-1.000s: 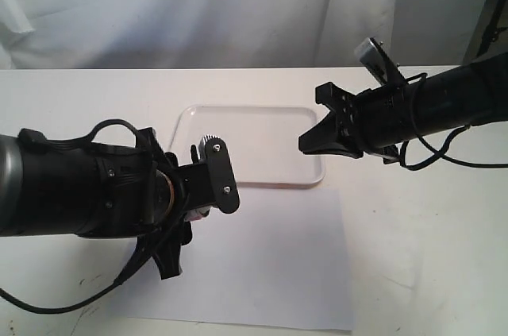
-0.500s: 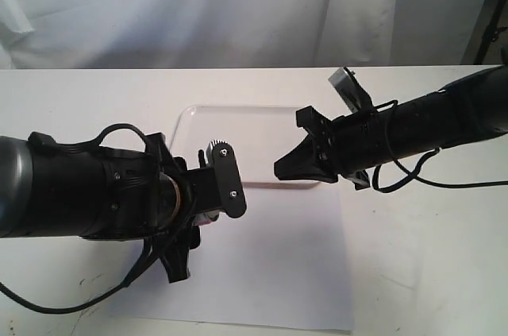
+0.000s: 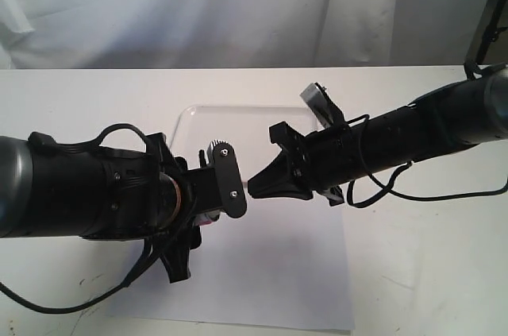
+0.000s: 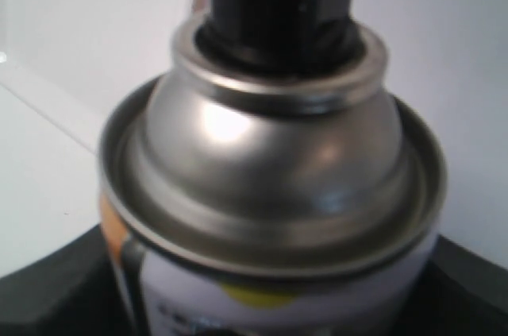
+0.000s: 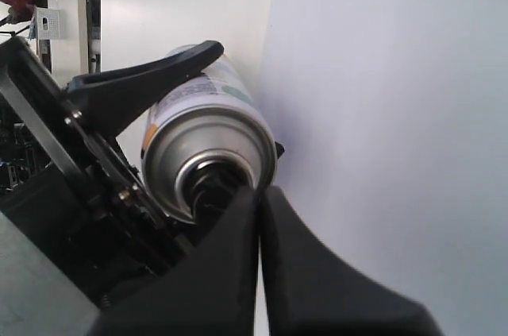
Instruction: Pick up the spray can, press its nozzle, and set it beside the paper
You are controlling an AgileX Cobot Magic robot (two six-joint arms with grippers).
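Note:
The spray can (image 5: 208,145) is held off the table, lying on its side, with my left gripper (image 3: 216,187) shut around its white body. In the left wrist view its silver dome (image 4: 270,153) fills the picture under the black nozzle (image 4: 274,10). One left finger (image 5: 151,78) runs along the can's side. My right gripper (image 5: 258,193) is shut, its tips pressed together close to the nozzle (image 5: 213,185) but still short of it. In the exterior view the can is almost wholly hidden behind the left fingers. The paper (image 3: 270,272) lies flat under both grippers.
A white tray (image 3: 184,117) with a raised rim sits on the table just beyond the paper, partly behind the right arm (image 3: 397,141). White cloth hangs behind the table. The left arm's bulky black body (image 3: 79,185) covers the table's left side.
The right gripper has swung left from over the tray's right corner to close by the can's nozzle. The left gripper and can have barely moved.

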